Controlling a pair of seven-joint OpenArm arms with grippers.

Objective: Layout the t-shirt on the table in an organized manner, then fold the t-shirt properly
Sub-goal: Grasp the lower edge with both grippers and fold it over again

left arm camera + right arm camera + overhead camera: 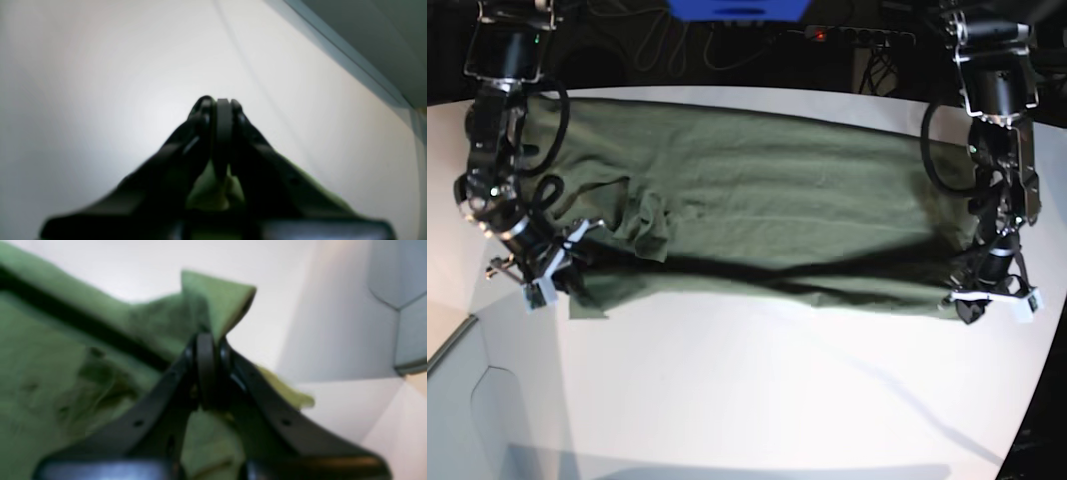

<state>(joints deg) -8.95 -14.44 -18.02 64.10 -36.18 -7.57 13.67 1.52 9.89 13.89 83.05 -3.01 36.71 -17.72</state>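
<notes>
Fingers (206, 350) of my right arm pinch the t-shirt (757, 210); left fingers (222, 113) pinch its other end, over the worktop (757, 390).

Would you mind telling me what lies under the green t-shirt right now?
The t-shirt lies spread on the white table, which shows bare around it. Whatever sits beneath the cloth is covered. Both grippers pinch its near corners.

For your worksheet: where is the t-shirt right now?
In the base view the t-shirt stretches across the table's far half, between both arms, each pincer shut on an end.
</notes>
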